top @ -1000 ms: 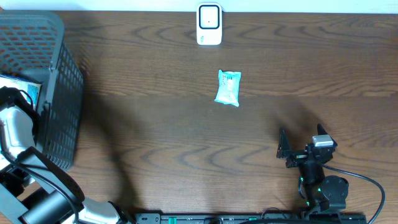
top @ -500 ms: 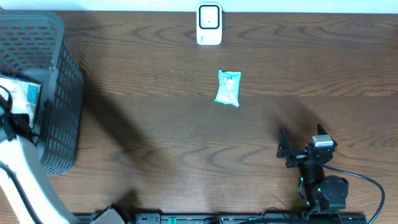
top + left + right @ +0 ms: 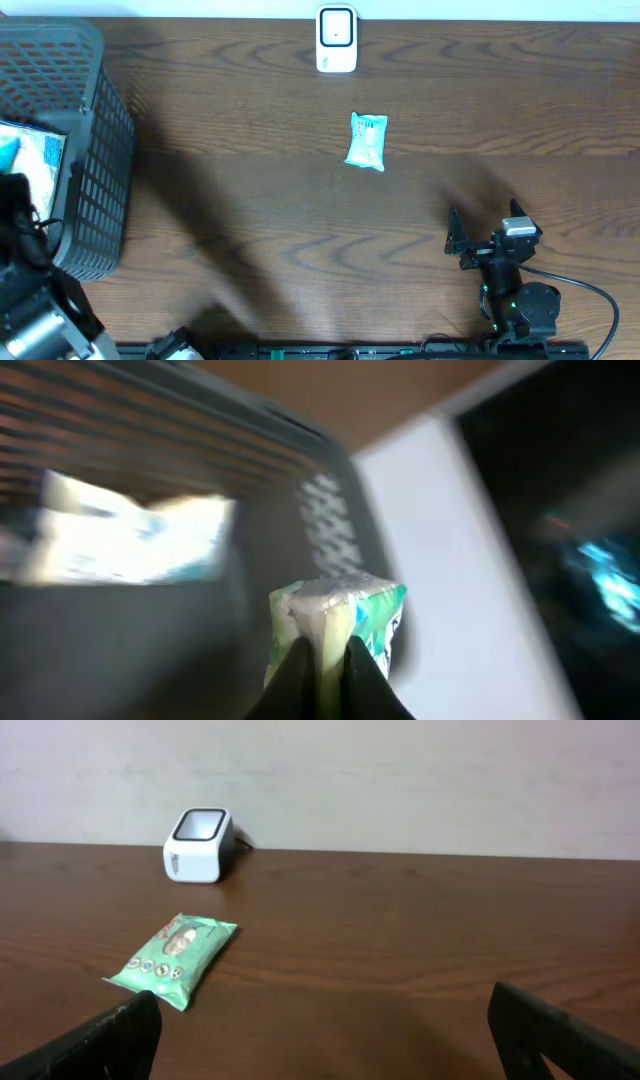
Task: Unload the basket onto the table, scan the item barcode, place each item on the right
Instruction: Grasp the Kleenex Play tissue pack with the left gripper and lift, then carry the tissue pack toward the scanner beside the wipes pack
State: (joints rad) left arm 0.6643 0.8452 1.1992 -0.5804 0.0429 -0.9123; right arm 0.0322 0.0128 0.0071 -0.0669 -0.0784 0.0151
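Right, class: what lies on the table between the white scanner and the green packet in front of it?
Nothing. Between the scanner and the packet the table is bare wood; the overhead and right wrist views both show it.

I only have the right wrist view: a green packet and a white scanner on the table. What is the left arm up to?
Observer: The left gripper is shut on a green and white pack, by the grey basket at the table's left end.
Operator: Anything else in that basket?
Observer: Yes, a white and blue packet lies inside it, blurred in the left wrist view.
Operator: Where does my right gripper sit?
Observer: From overhead, the right gripper is open near the table's front edge, well apart from the table packet and the scanner.
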